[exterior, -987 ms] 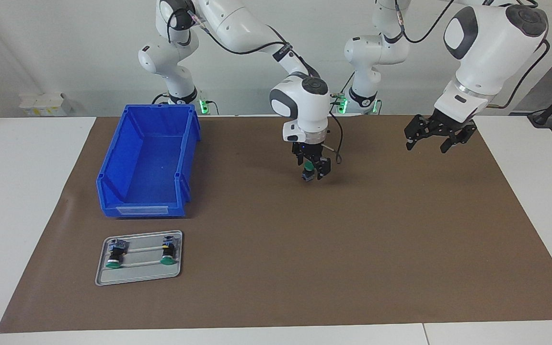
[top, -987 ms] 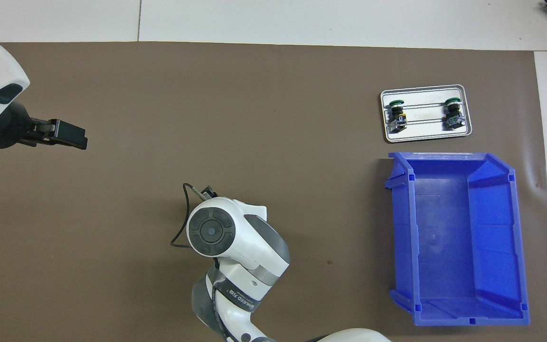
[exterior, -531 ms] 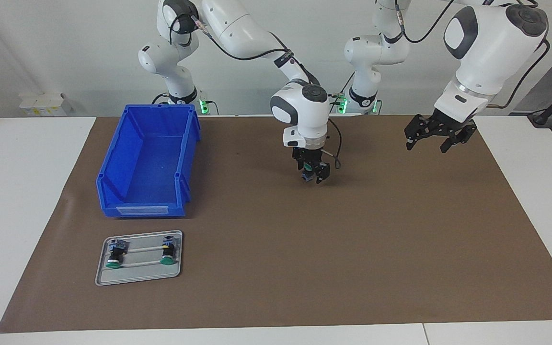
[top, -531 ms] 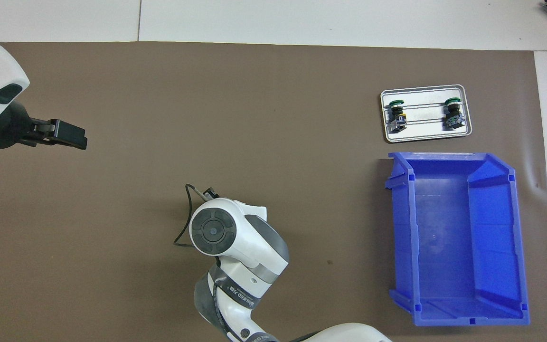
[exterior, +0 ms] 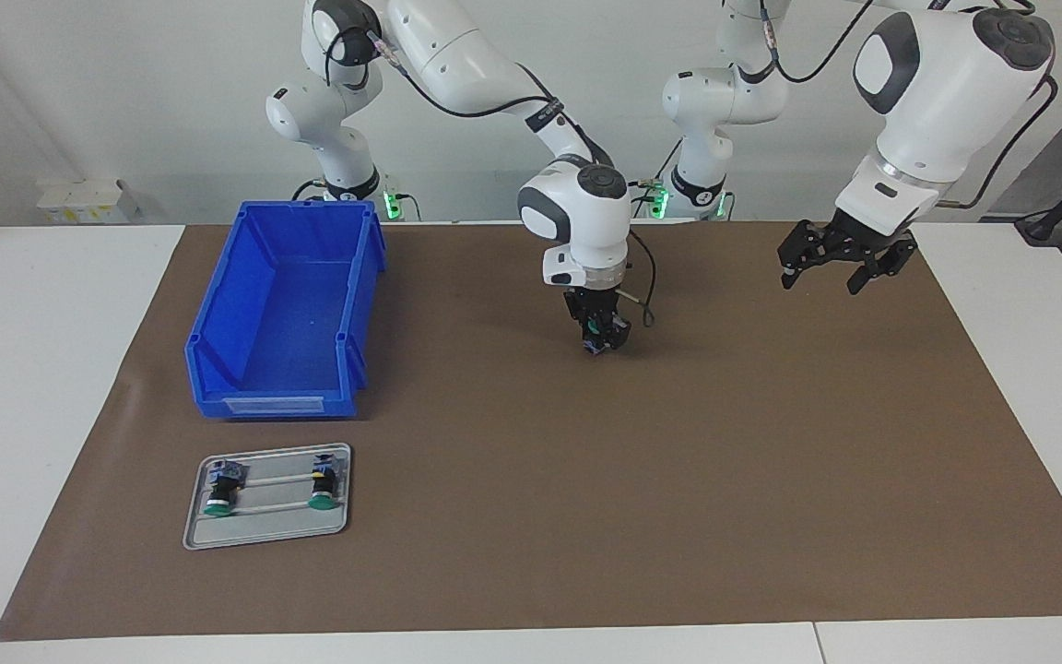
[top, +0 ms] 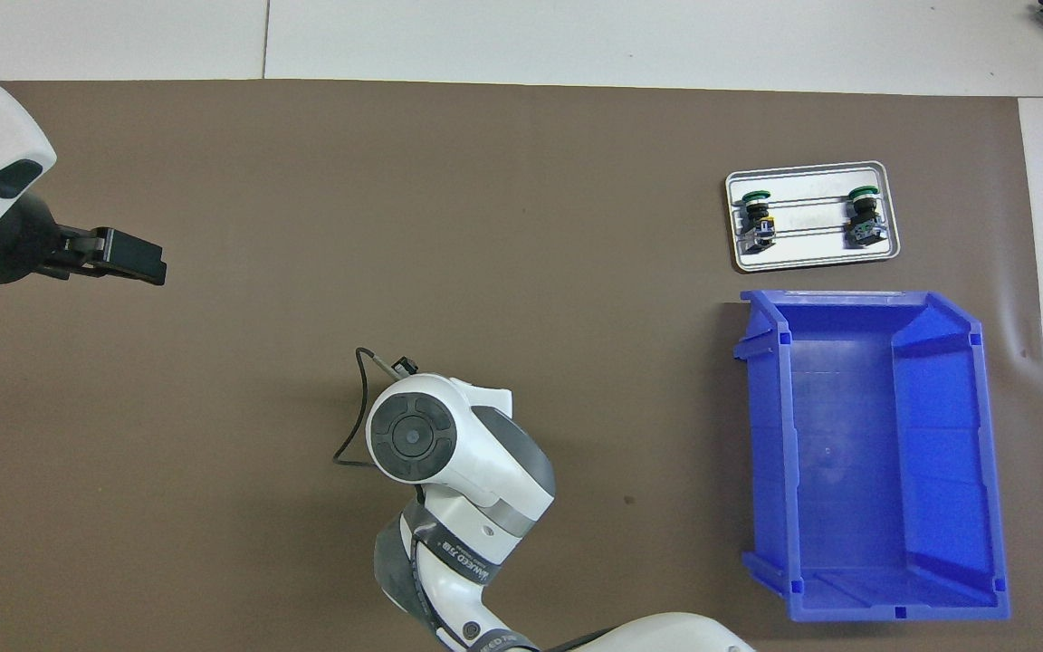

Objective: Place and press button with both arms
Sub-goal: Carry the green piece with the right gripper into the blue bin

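My right gripper (exterior: 597, 336) hangs straight down over the middle of the brown mat, shut on a green-capped button (exterior: 595, 327). The button's base is at or just above the mat; I cannot tell if it touches. In the overhead view the right arm's white wrist (top: 413, 435) hides the gripper and the button. My left gripper (exterior: 828, 269) waits, open and empty, in the air over the mat toward the left arm's end; it also shows in the overhead view (top: 128, 256).
Two more green-capped buttons (exterior: 220, 490) (exterior: 323, 485) lie on a silver tray (exterior: 264, 532) toward the right arm's end, seen also in the overhead view (top: 811, 255). An empty blue bin (exterior: 282, 304) (top: 865, 453) stands beside the tray, nearer to the robots.
My right gripper has come down around the button, and its fingers look closer together. The left arm has not moved.
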`<state>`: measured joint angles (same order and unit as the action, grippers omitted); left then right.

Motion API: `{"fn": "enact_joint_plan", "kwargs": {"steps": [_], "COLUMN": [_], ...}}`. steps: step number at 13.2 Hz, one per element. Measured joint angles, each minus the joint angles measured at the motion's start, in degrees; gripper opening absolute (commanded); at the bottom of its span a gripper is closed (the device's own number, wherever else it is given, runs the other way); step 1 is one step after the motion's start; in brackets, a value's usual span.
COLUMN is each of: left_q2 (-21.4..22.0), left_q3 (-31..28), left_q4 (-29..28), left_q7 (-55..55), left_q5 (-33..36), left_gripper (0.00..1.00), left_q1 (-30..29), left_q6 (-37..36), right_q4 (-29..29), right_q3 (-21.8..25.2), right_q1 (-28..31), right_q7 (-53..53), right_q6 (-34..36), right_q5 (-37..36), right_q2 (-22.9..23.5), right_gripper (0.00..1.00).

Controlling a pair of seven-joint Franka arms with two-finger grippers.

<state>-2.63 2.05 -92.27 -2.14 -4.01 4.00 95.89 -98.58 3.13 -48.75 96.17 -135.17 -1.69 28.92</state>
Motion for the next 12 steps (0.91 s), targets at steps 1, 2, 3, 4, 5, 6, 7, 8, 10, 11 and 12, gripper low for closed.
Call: {"fn": "enact_joint_plan", "kwargs": {"steps": [1,2,3,4,5,6,7,8,10,11,12], "left_q2": [0.0,0.0,0.0,0.0,0.0,0.0,0.0,0.0,0.0,0.0,0.0], "left_q3": [0.0,0.0,0.0,0.0,0.0,0.0,0.0,0.0,0.0,0.0,0.0], "left_q4": [0.0,0.0,0.0,0.0,0.0,0.0,0.0,0.0,0.0,0.0,0.0], "left_q7": [0.0,0.0,0.0,0.0,0.0,0.0,0.0,0.0,0.0,0.0,0.0], "left_q5": [0.0,0.0,0.0,0.0,0.0,0.0,0.0,0.0,0.0,0.0,0.0], "left_gripper": [1.0,1.0,1.0,1.0,1.0,1.0,1.0,1.0,1.0,1.0,1.0], "left_q1": [0.0,0.0,0.0,0.0,0.0,0.0,0.0,0.0,0.0,0.0,0.0], "left_q6": [0.0,0.0,0.0,0.0,0.0,0.0,0.0,0.0,0.0,0.0,0.0], "right_q4": [0.3,0.7,1.1,1.3,1.3,1.3,1.2,1.1,0.2,-0.7,-2.0], "right_q3": [0.1,0.3,0.4,0.4,0.4,0.5,0.5,0.5,0.6,0.6,0.7], "right_q1": [1.0,2.3,3.9,5.7,7.7,9.8,11.7,13.7,18.6,21.6,24.9], "right_q7": [-2.0,-4.9,-8.2,-11.2,-14.4,-18.2,-22.2,-26.7,-36.8,-42.7,-49.0], "right_q6": [0.5,1.8,4.0,6.3,8.8,11.6,14.6,17.6,21.2,21.7,21.9], "right_q5": [0.0,0.0,0.0,0.0,0.0,0.0,0.0,0.0,0.0,0.0,0.0], "right_q2": [-0.5,-1.6,-3.4,-5.5,-8.0,-10.5,-12.6,-14.5,-17.5,-19.1,-20.9], "right_gripper": [0.0,0.0,0.0,0.0,0.0,0.0,0.0,0.0,0.0,0.0,0.0]}}
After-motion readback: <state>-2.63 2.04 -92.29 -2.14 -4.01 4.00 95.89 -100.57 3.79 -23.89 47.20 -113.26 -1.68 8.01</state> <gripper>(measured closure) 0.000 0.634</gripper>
